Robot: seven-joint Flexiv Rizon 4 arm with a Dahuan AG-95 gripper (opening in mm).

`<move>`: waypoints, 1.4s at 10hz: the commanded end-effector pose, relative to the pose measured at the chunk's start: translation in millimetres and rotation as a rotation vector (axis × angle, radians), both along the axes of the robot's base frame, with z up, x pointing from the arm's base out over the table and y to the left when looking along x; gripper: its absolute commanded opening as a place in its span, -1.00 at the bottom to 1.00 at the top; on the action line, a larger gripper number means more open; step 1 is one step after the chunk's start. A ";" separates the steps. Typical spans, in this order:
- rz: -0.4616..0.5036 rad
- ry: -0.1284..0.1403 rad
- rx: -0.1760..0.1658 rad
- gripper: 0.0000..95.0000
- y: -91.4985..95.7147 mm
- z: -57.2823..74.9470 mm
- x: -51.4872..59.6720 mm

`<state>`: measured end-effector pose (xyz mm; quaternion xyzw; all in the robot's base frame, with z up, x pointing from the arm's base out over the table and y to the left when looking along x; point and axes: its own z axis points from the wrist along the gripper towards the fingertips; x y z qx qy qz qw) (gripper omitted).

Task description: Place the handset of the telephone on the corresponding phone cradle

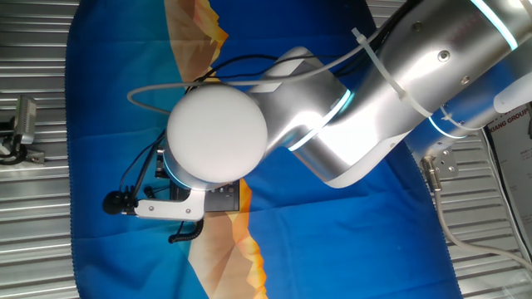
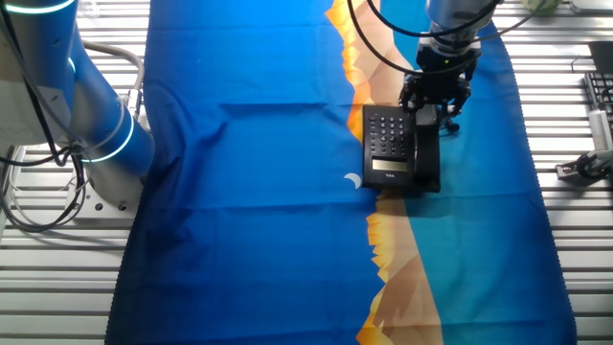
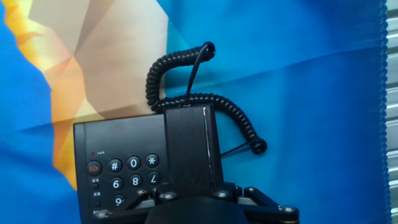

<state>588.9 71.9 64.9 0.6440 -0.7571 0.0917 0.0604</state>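
The black telephone point(image 2: 387, 144) lies on the cloth, its white-marked keypad point(image 3: 124, 171) facing up. The slim black handset point(image 3: 189, 146) lies lengthwise along the phone's edge beside the keypad, over the strip where the phone cradle sits, so the cradle is hidden. I cannot tell whether it rests there or hovers just above. Its coiled cord point(image 3: 180, 93) loops on the cloth past the phone's end. My gripper point(image 3: 194, 198) straddles the handset's near end, fingers tight against both sides. In the other fixed view the gripper point(image 2: 436, 113) stands over the handset point(image 2: 427, 158). In one fixed view the arm covers nearly all of it.
A blue cloth with an orange-tan band point(image 2: 249, 192) covers the slatted metal table point(image 2: 575, 249). A small white crescent point(image 2: 352, 180) lies beside the phone. A second arm's base point(image 2: 96, 134) stands at the left. A keyboard point(image 2: 599, 91) and a small tool point(image 2: 584, 168) sit at the right.
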 end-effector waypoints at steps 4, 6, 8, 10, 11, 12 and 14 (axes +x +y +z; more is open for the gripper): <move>0.006 -0.006 0.001 -1.00 -3.8 -1.0 -1.3; 0.008 -0.009 0.001 -1.00 -4.9 -1.4 -1.7; 0.009 -0.012 0.003 -1.00 -5.8 -1.9 -2.2; 0.009 -0.015 0.004 -1.00 -6.8 -1.9 -3.1; 0.010 -0.017 0.005 -1.00 -7.3 -2.3 -3.8; 0.012 -0.019 0.007 -1.00 -7.5 -2.9 -3.9; 0.014 -0.023 0.007 -1.00 -7.7 -4.6 -4.7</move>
